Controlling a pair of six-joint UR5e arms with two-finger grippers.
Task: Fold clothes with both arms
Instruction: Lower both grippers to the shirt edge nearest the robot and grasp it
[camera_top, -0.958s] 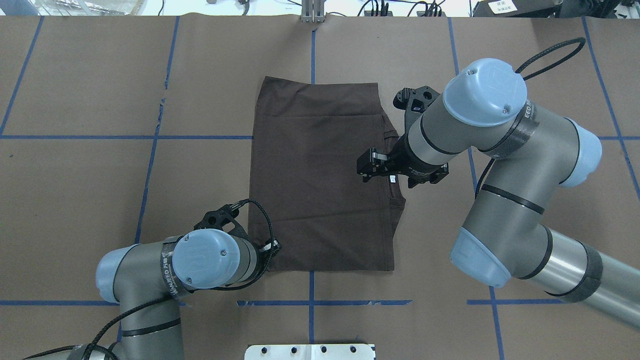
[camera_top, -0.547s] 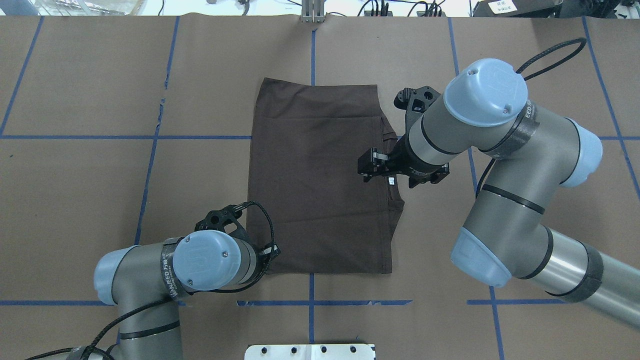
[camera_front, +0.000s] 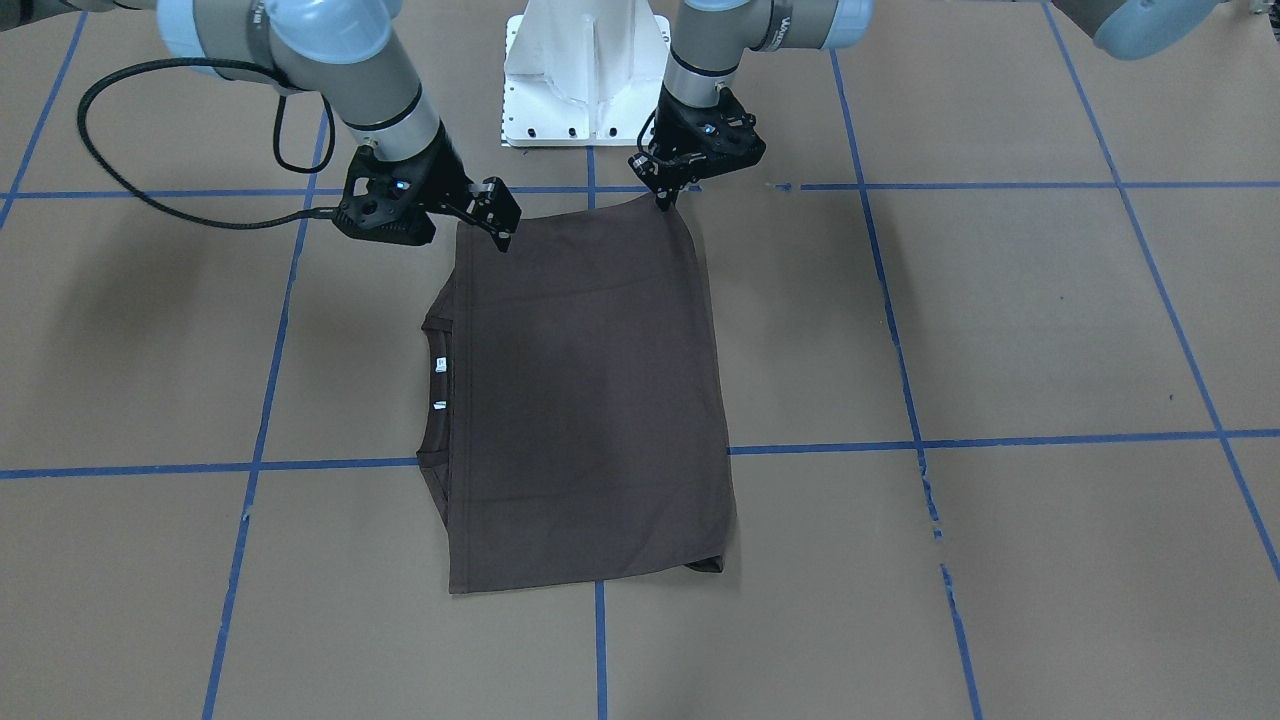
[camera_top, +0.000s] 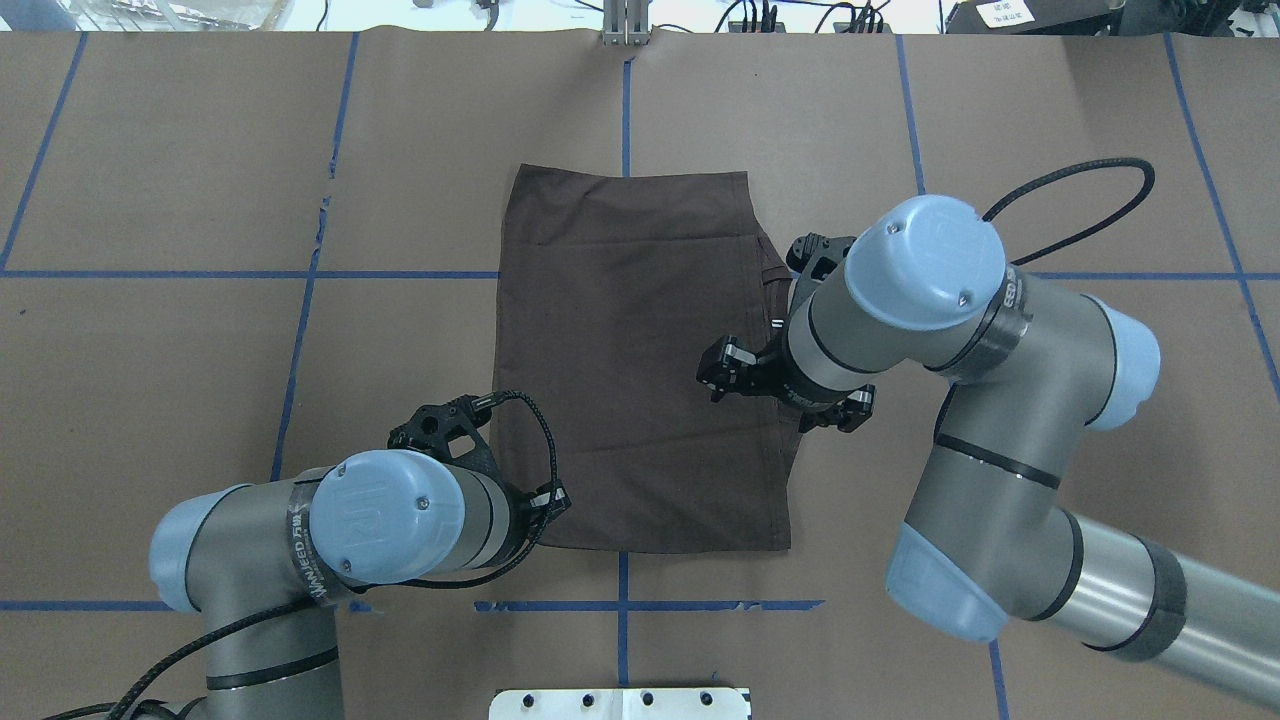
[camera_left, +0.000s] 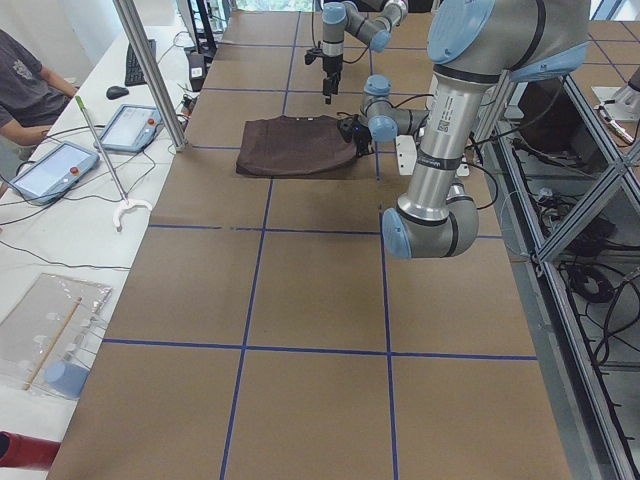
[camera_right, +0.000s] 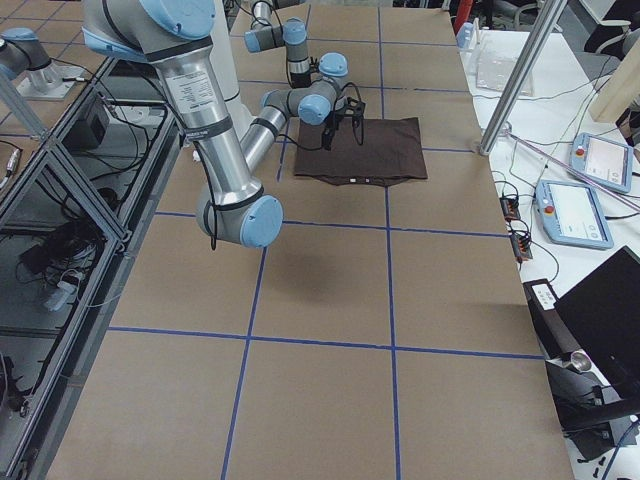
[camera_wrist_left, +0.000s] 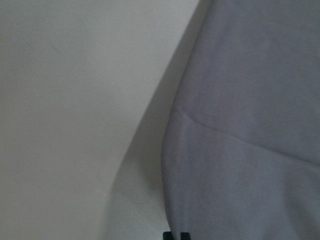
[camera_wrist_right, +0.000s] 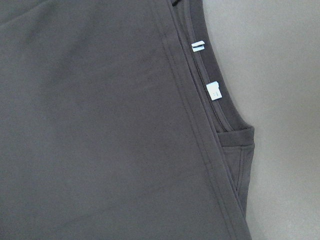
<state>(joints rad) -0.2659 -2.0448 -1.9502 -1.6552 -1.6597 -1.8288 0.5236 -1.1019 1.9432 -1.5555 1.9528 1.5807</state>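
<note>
The folded T-shirt (camera_top: 640, 360) is lying on the table (camera_top: 200, 150) lengthwise away from the robot, its near left corner pinched in the left gripper (camera_front: 664, 199), while the right gripper (camera_top: 718, 369), jaws apart, is hovering over the collar (camera_front: 433, 400) edge, beyond the near right corner.

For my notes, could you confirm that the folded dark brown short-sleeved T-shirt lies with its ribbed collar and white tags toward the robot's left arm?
Not quite: the folded dark brown T-shirt lies with its ribbed collar and white tags toward the robot's right arm, as the overhead exterior view shows.
</note>
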